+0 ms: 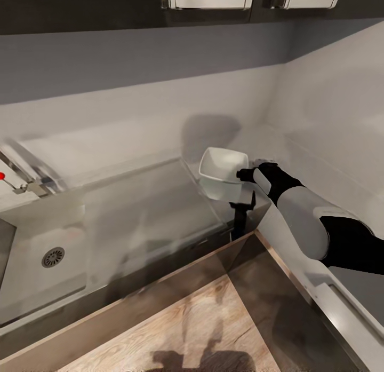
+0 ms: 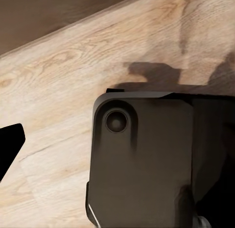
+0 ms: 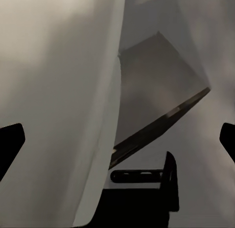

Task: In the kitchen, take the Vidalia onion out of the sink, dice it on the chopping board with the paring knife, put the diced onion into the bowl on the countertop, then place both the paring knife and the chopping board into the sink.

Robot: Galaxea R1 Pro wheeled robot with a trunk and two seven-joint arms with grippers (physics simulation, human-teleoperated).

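Nearest the head camera lies a light wood-plank floor (image 1: 202, 329), crossed by the robot's blurred shadow at the lower edge; the left wrist view looks down on the same planks past a dark rounded housing (image 2: 142, 159) of the robot's own body, with one black fingertip (image 2: 10, 144) of the left gripper cut off at the picture's edge, so whether that gripper is open or closed cannot be told. Beyond the floor runs the glossy grey countertop (image 1: 160, 201), its front edge dark and reflective. At the left the sink (image 1: 32, 265) is partly cut off by the frame: its round drain (image 1: 53, 256) shows, and above it the chrome tap (image 1: 26, 182) with a red knob (image 1: 2, 175) at the very edge. The basin's visible part holds nothing that can be made out. Farther right, the right arm reaches forward from the lower right, white forearm and black wrist, and the right gripper (image 1: 246, 175) meets the rim of the white bowl (image 1: 221, 172), which is tilted and raised above the countertop's corner. In the right wrist view the bowl (image 3: 58, 105) looms as a pale blurred wall between two widely spread black fingertips (image 3: 10, 144), so a firm grip cannot be confirmed. Behind stands a pale backsplash, and dark upper cabinets (image 1: 106, 9) with bar handles are cut by the top edge.
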